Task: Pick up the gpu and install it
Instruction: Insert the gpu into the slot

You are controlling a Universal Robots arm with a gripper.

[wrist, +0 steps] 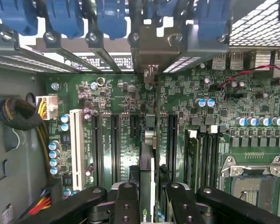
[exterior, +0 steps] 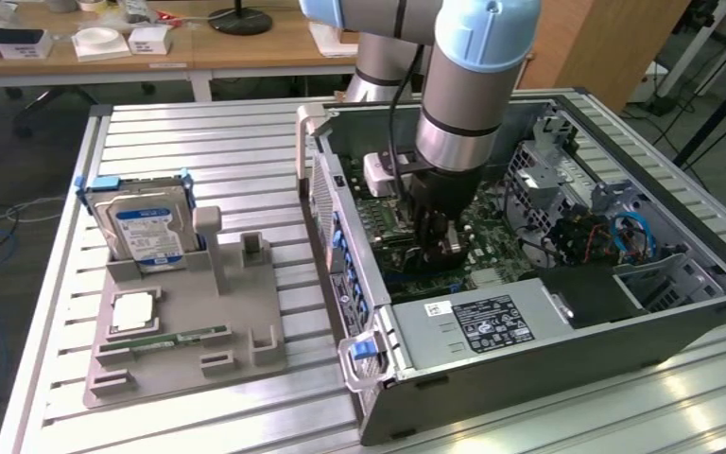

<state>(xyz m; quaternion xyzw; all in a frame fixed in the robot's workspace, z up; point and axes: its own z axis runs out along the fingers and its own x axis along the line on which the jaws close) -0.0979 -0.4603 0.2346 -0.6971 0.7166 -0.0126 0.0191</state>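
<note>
Arm: reaching straight down into the open grey computer case (exterior: 533, 326).
Gripper (wrist: 148, 193): clamped on the thin edge-on gpu card (wrist: 148, 154), upright over the green motherboard (wrist: 116, 107).

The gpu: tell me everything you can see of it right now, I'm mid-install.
The thin flat gpu circuit card stands on edge, seen edge-on, between the black gripper fingers, which are closed on its two faces. It runs in line with the long black slots of the green motherboard, its silver metal bracket up against the case's rear slot wall. In the exterior view it is low inside the open grey computer case, beneath the gripper.
</note>
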